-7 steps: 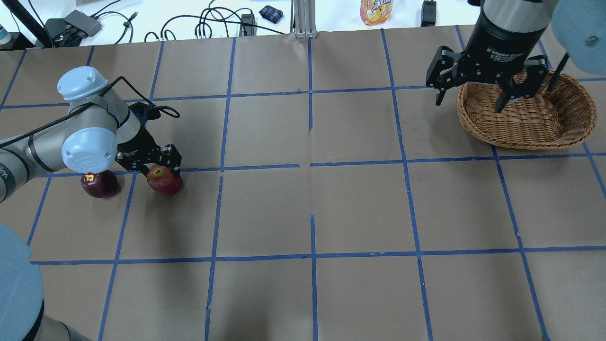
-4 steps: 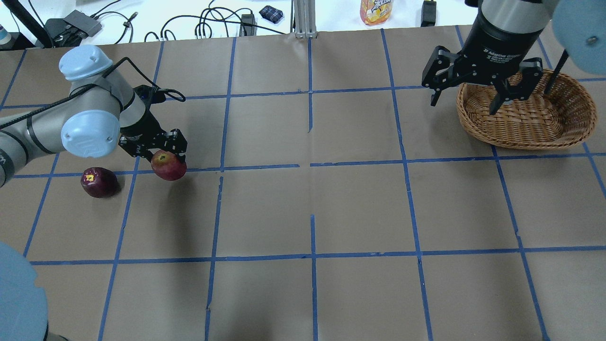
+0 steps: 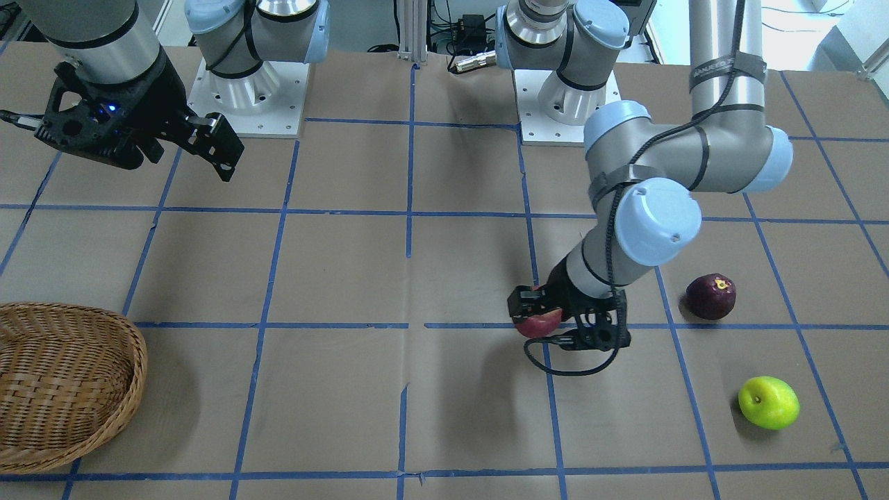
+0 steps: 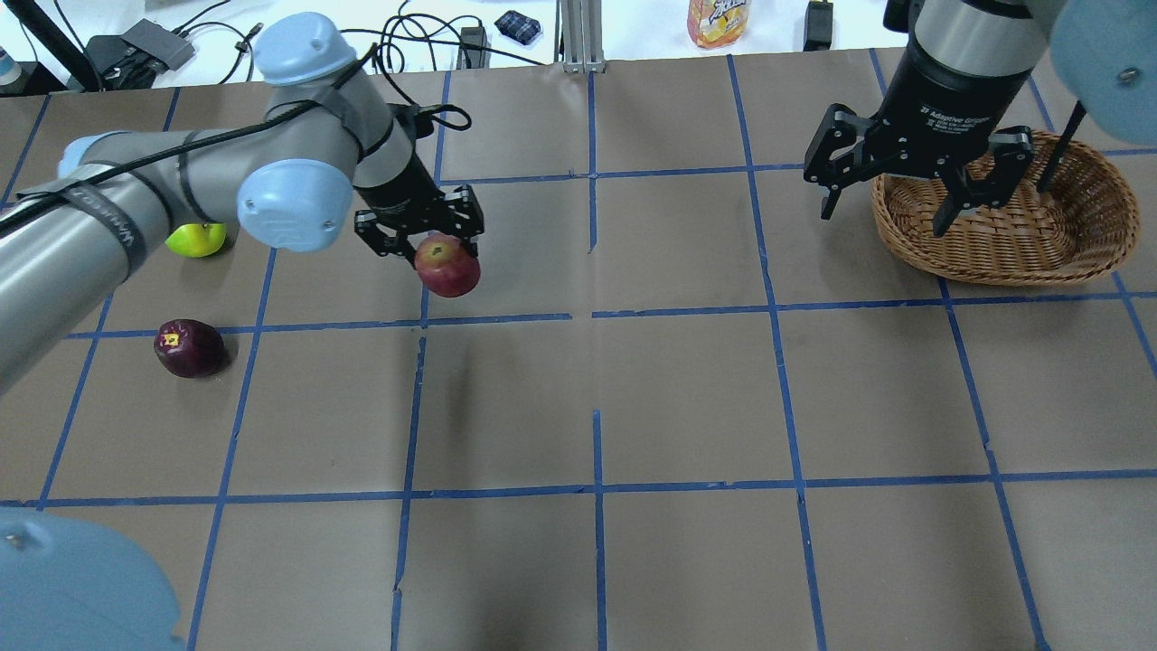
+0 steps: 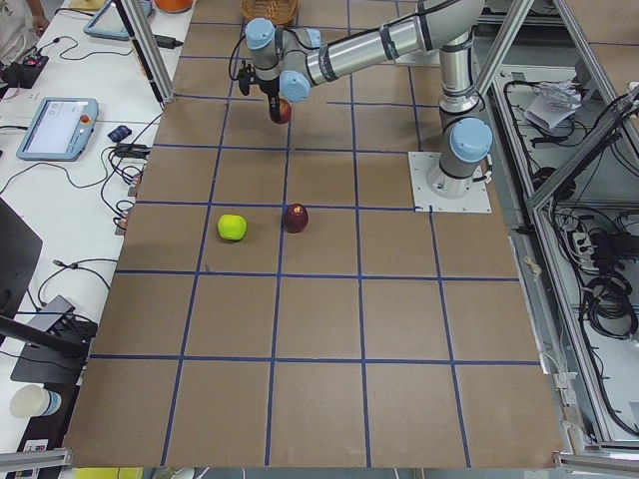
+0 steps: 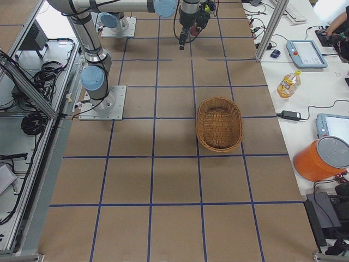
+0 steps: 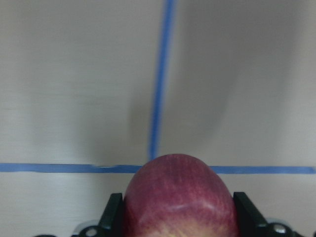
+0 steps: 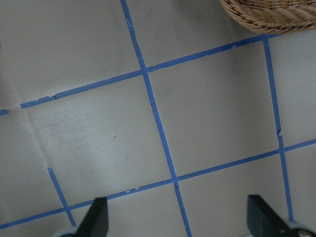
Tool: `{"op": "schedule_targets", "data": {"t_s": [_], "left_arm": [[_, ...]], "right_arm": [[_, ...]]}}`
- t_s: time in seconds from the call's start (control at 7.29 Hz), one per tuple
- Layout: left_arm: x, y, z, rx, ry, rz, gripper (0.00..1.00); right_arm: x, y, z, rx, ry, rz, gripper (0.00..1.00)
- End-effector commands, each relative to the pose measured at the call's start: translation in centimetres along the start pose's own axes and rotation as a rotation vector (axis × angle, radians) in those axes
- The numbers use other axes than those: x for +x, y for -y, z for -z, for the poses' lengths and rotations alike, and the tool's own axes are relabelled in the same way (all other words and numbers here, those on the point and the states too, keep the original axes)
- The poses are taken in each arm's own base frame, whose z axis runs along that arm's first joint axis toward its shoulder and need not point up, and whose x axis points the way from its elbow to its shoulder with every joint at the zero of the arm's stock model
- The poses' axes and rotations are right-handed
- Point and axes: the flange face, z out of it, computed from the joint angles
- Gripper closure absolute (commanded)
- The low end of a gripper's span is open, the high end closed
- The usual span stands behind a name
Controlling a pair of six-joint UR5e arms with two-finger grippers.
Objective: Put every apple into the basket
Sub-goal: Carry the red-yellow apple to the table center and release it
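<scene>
**Left end effector** (image 4: 440, 246): clamped on the red apple (image 4: 449, 271), with one finger (image 7: 113, 215) on each flank. The fruit hangs beneath it, clear of the tabletop (image 4: 687, 398). The height is judged to allow travel without dragging. The grip sits at the widest part of the apple, which should stop it rolling out.

**Right end effector** (image 4: 884, 217): spread wide and holding nothing. Its wrist view shows only bare tabletop between the fingers. It hangs high over bare tabletop, clear of the basket (image 4: 994, 249). It is probably parked there.

**Remaining items:** The basket is well apart from the loaded end effector, and no fruit shows in it. The maroon apple (image 4: 190, 348) and the green apple (image 4: 197, 240) rest on the tabletop on the side of the left end effector away from the basket. Neither is held.
</scene>
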Motion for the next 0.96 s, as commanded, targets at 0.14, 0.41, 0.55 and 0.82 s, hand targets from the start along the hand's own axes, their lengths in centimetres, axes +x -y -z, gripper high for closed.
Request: {"op": "schedule_targets", "data": {"t_s": [0.14, 0.41, 0.55, 0.82], "left_arm": [[10.0, -1.8, -5.3, 0.038, -0.013, 0.045, 0.70], [11.3, -2.4, -7.3, 0.031, -0.009, 0.045, 0.70], [11.5, -2.8, -8.7, 0.009, 0.001, 0.046, 0.64], [11.6, -3.1, -9.8, -0.006, 0.009, 0.047, 0.01]], "right_arm": [[-0.5, -0.2, -0.2, -0.018, 0.028, 0.024, 0.00], [-0.7, -0.7, 0.2, -0.010, 0.034, 0.149, 0.00], [-0.8, -0.7, 1.3, 0.019, 0.039, 0.156, 0.00], [-0.9, 0.4, -1.7, -0.024, 0.021, 0.141, 0.00]]}}
